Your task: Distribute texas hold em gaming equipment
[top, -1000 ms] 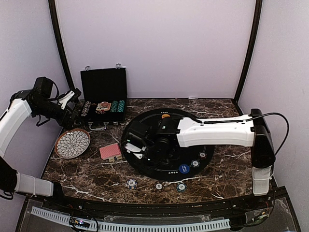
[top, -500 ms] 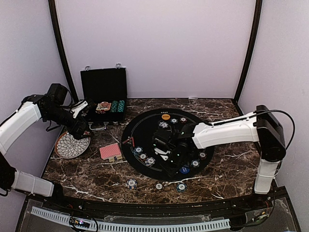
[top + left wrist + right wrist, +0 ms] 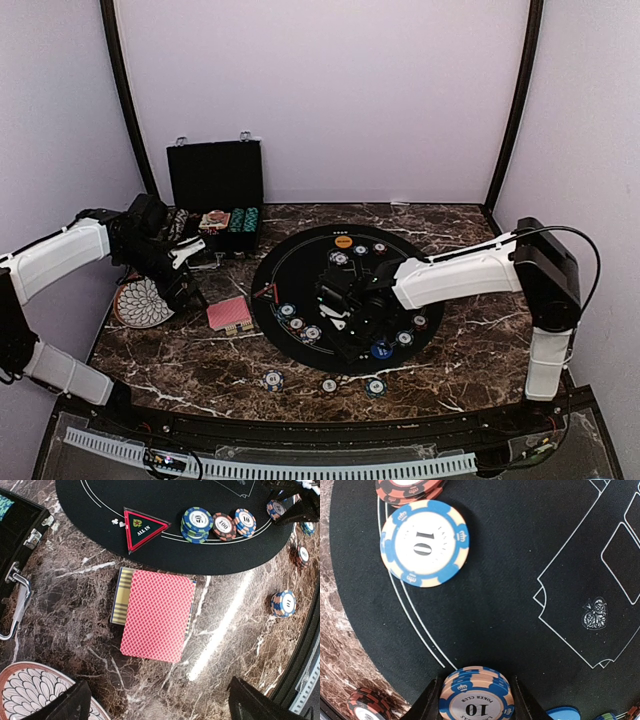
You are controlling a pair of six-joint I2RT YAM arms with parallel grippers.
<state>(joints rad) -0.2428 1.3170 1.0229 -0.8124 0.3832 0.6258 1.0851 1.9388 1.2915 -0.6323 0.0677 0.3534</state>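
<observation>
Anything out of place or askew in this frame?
Only the red-backed card deck: it lies on the marble beside the black mat, skewed over a yellow-striped card or box underneath rather than squared up. Nothing looks spilled or damaged.

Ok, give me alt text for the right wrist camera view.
The right pincer grips a small stack of blue 10 chips, with the black felt mat beneath. Another blue 10 chip lies flat nearby, beside red chips at the mat's edge.
</observation>
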